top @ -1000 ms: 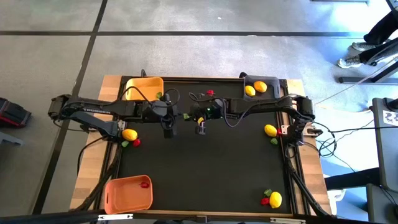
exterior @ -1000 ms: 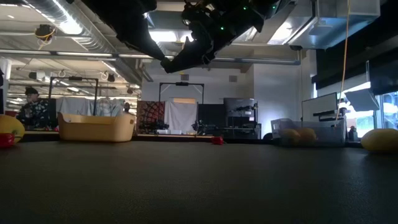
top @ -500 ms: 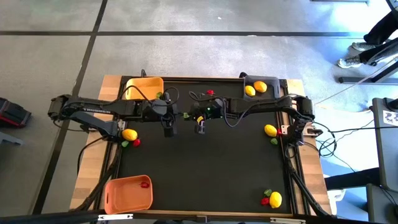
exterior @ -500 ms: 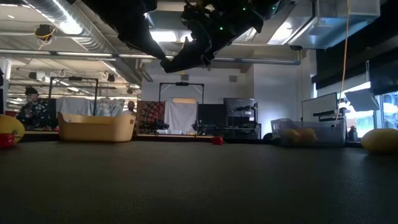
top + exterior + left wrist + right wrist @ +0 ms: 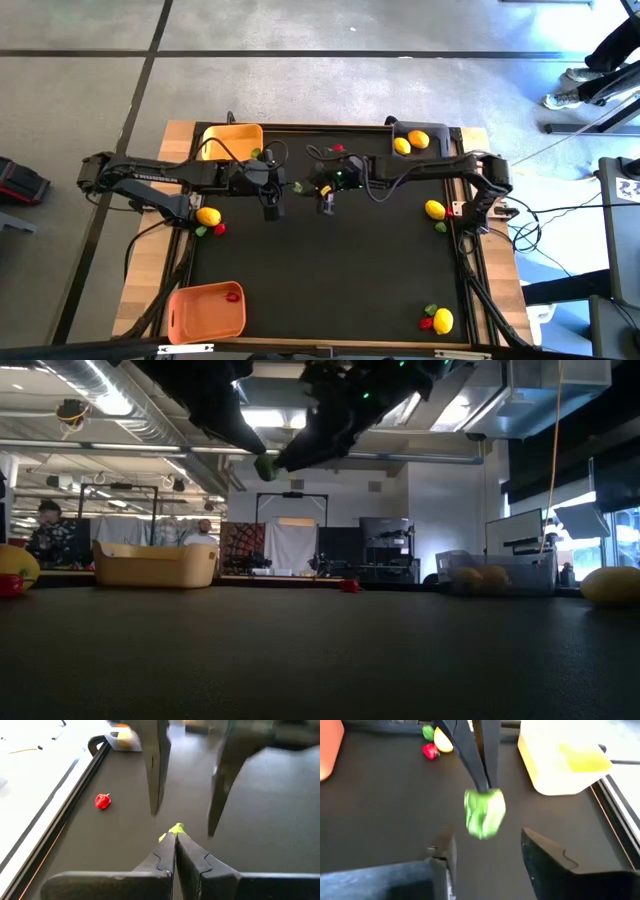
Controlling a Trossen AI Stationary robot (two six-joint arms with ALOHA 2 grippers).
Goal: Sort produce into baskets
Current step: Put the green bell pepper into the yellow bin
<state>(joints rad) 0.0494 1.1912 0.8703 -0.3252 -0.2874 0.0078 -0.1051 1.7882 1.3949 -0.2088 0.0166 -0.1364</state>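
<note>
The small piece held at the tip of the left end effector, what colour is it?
The piece is green; the right wrist view shows it best, pinched by the left end effector.

A black mat (image 5: 330, 270) is covering the wooden table (image 5: 178, 135); cables (image 5: 530, 225) are trailing off its side

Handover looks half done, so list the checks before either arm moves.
1. Left pincer shut on the green piece: ok.
2. Right pincer open, its fingers on either side of the piece and not touching it: ok.
3. Piece is well above the black mat in the low view: ok.
4. Grip depth: not ok, only the very fingertips pinch it.
5. Yellow basket has free room: ok.
6. Which basket takes green: cannot tell.
</note>
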